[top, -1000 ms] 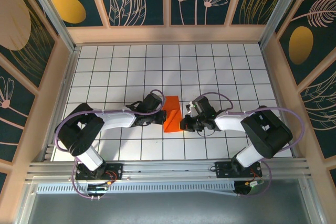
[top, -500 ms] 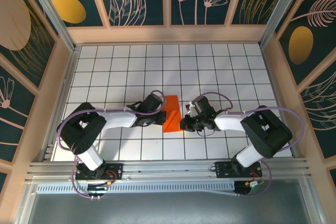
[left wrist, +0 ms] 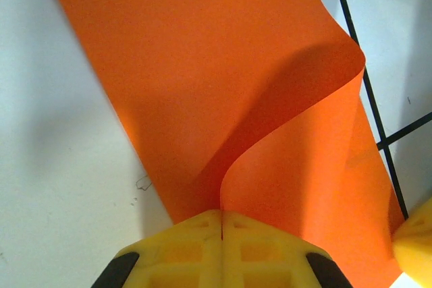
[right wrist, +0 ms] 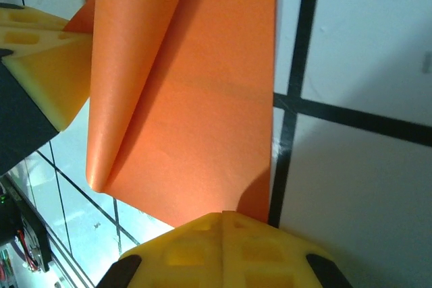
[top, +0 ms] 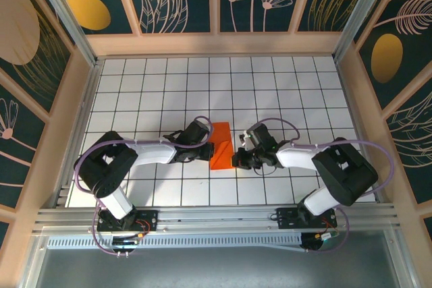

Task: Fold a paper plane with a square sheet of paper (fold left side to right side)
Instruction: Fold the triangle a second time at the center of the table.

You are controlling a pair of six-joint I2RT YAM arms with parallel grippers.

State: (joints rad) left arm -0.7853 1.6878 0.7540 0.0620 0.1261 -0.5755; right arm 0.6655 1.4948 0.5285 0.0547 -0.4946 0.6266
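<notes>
i am keeping my left gripper (top: pixel 208 149) clenched, its yellow fingertips (left wrist: pixel 196 234) closed together with no gap between them, and they are pressing against the left edge of the thin bright orange square sheet of paper (top: pixel 221 146). my right gripper (top: pixel 236 160) is clenched in the same way and is touching the paper's near right corner. whether either one is actually pinching a layer, i cannot tell.

the paper is lying on the white table with black grid lines (top: pixel 135 85), near the middle, between my two grippers. it is doubled over into a narrow strip, and its long axis is running from the far side toward my bases, leaning slightly. the far end is nearly straight across.

in the left wrist view, the upper layer (left wrist: pixel 304 160) is curling up off the lower layer (left wrist: pixel 202 52) rather than lying flat, and its edge is meeting my closed fingertips. in the right wrist view, the strip (right wrist: pixel 196 99) is showing a soft rounded fold along one long side.
</notes>
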